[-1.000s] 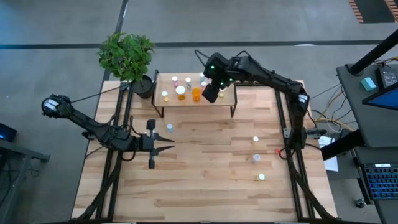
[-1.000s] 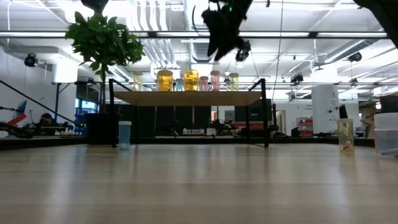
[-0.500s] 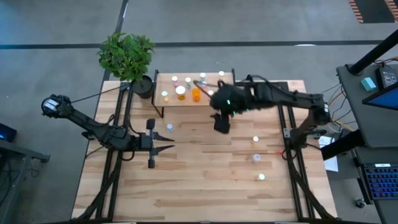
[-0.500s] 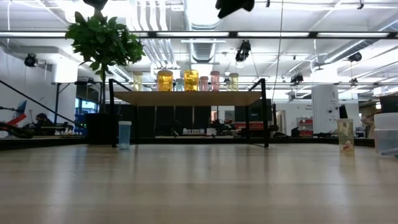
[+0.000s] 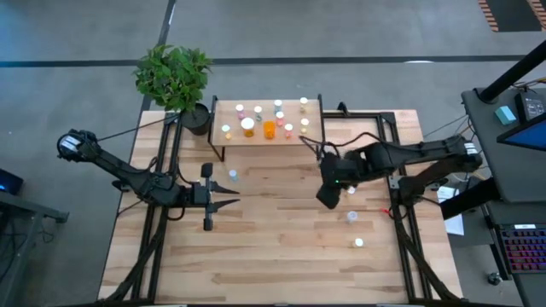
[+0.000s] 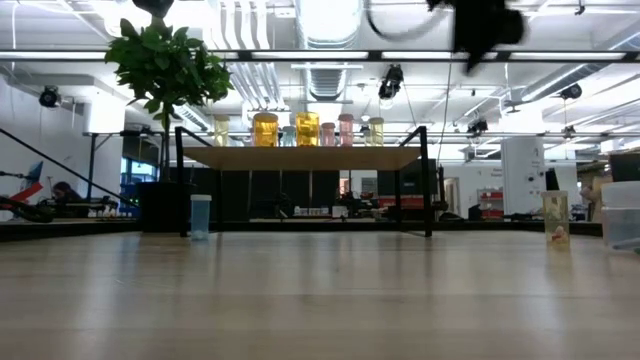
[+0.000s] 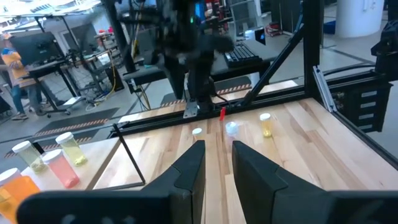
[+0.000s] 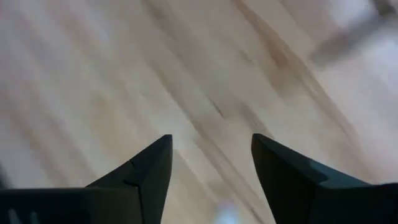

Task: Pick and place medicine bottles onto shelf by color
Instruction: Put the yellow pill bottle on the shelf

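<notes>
High view showed the right claw (image 5: 328,195) wide and empty above the worktop (image 5: 281,256), near loose bottles (image 5: 351,216); a fast descent might knock one over. The shelf (image 5: 317,125) stood behind.

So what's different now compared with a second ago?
The right gripper swung away from the shelf to above the open table near the loose bottles, its fingers open and empty. The left gripper, the shelved bottles and the plant stayed put.

A potted plant (image 5: 174,77) stands at the table's (image 5: 273,247) far-left corner
</notes>
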`<state>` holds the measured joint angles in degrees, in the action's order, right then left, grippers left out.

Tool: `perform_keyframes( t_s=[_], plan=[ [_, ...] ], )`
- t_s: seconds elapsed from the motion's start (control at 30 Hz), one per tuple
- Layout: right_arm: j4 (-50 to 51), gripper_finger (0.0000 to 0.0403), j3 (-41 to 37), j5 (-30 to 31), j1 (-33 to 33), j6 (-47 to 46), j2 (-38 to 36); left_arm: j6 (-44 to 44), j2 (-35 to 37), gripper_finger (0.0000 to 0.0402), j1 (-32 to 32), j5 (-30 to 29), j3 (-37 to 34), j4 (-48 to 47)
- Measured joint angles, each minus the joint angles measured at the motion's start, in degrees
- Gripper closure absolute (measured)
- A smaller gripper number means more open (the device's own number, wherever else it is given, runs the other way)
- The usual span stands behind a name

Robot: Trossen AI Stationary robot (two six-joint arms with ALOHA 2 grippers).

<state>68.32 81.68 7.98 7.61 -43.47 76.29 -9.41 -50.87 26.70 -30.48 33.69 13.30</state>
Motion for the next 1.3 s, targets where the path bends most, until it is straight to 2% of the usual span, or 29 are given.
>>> perform_keyframes(
  t_s=[0.17, 0.27, 0.47, 0.73, 0.9, 1.07, 1.3],
  plan=[
    [11.2, 0.017, -8.26, 4.03, 0.05, -14.55, -2.55, 0.0, 0.0, 0.0339, 0.0, 0.0, -0.05, 0.73],
    [10.72, 0.0162, -14.51, 3.39, 0.69, -19.0, -3.59, 0.0, 0.0, 0.0339, 0.0, 0.0, -0.2, 1.18],
    [3.28, 0.0143, -23.73, 1.3, 0.64, -20.45, -4.67, -0.02, 0.0, 0.0339, 0.0, 0.0, -0.31, 1.18],
    [-7.33, 0.0129, -30.61, 2.65, 0.64, -21.5, -4.75, -0.04, 0.0, 0.0339, 0.0, 0.0, -0.33, 1.22],
    [-9.13, 0.0129, -34.29, 2.86, 0.64, -23.35, -3.65, -0.04, 0.0, 0.0339, 0.0, 0.0, -0.33, 1.22],
    [-9.29, 0.014, -36.01, 3.86, 0.64, -24.6, -3.36, -0.04, 0.0, 0.0339, 0.0, 0.0, -0.33, 1.2],
    [-11.01, 0.0181, -36.03, 4.1, 0.64, -24.56, -3.43, -0.07, 0.0, 0.0339, 0.0, 0.0, -0.33, 1.2]
  ],
)
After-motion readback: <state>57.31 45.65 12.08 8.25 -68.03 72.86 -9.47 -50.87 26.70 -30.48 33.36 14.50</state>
